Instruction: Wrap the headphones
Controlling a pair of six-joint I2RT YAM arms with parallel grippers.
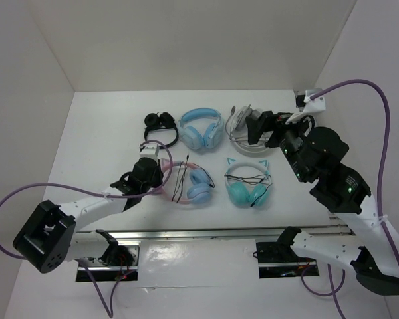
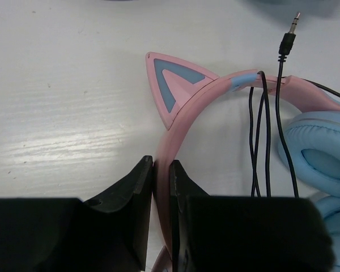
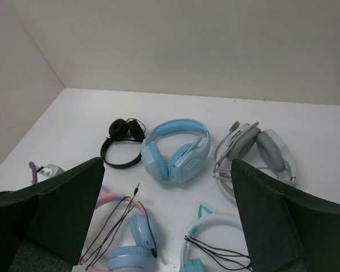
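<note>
Inside left gripper [image 2: 161, 170], headphones [image 2: 184, 116] half hidden

Black headset [image 1: 158, 121], blue headset [image 1: 201, 128], grey-white headset [image 1: 241, 121], teal cat-ear headset [image 1: 247, 191]; white table [image 1: 96, 149].

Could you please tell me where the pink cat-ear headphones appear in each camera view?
Top external: the headphones lie left of centre, front row.
Left wrist: headband and ear at centre, cups right.
Right wrist: headphones at bottom edge, left of centre.
Shared landmark: the black cable across the headband.

Robotics lab cell — plain white walls [image 1: 186, 40], white table [image 1: 100, 133], rail-mounted arms [image 1: 86, 203]
</note>
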